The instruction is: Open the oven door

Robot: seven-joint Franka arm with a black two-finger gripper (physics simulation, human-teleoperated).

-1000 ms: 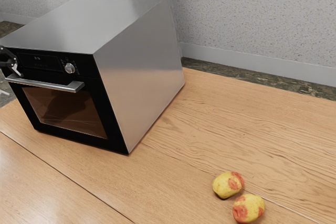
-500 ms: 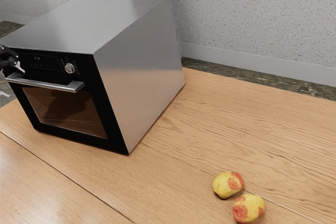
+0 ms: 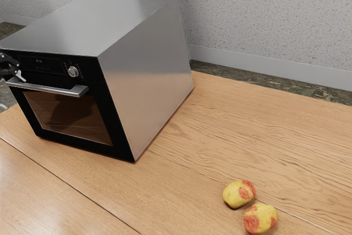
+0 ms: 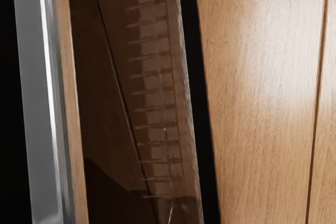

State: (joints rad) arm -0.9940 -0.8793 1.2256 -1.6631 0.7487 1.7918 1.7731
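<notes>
Oven door is at exterior view's left, still closed. Tool now sits slightly lower, near handle; open or closed, cannot tell. Pull probably needs sure grip first.

Oven door in both, wrist view closer

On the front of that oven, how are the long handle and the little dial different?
Shape: the handle is a long, straight bar, while the dial is a small, round knob.
Place: the handle runs across the upper part of the door; the dial sits above it, on the black panel, toward the exterior view's right.
Both look silvery, like metal, against black.
</notes>
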